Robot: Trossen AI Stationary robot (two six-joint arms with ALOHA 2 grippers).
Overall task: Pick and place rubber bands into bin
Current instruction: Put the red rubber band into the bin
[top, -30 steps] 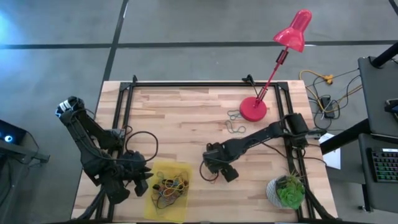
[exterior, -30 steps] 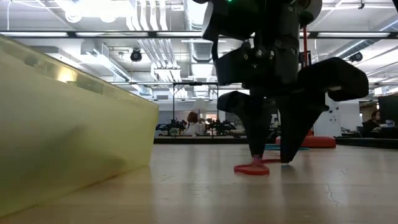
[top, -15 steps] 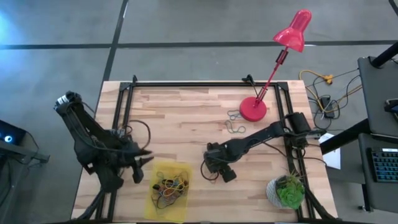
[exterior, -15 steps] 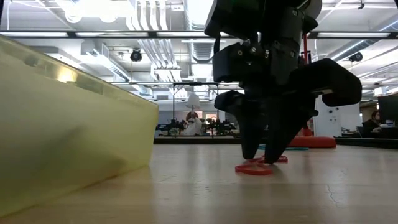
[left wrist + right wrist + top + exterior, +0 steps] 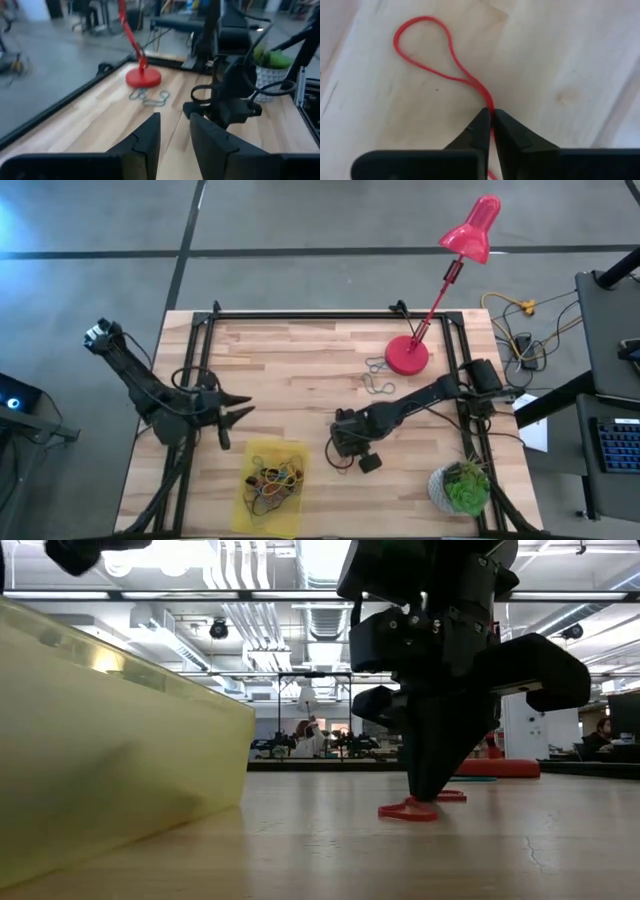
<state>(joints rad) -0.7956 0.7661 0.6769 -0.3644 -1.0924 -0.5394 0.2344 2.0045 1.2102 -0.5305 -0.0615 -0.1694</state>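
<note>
Now the right tool (image 5: pixel 491 116) is pinched tight on a red rubber band (image 5: pixel 427 50) lying on the worktop (image 5: pixel 300 370), right of the bin (image 5: pixel 245 505). It stays at that spot; the left tool (image 5: pixel 232 416), narrowly parted and empty, hangs just beyond the bin's far edge.

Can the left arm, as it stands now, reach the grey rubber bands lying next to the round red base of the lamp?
Probably yes. The left hand hangs over bare wood, and the tabletop toward the grey rubber bands beside the red lamp base looks free. The right hand works lower down, aside from that path.
</note>
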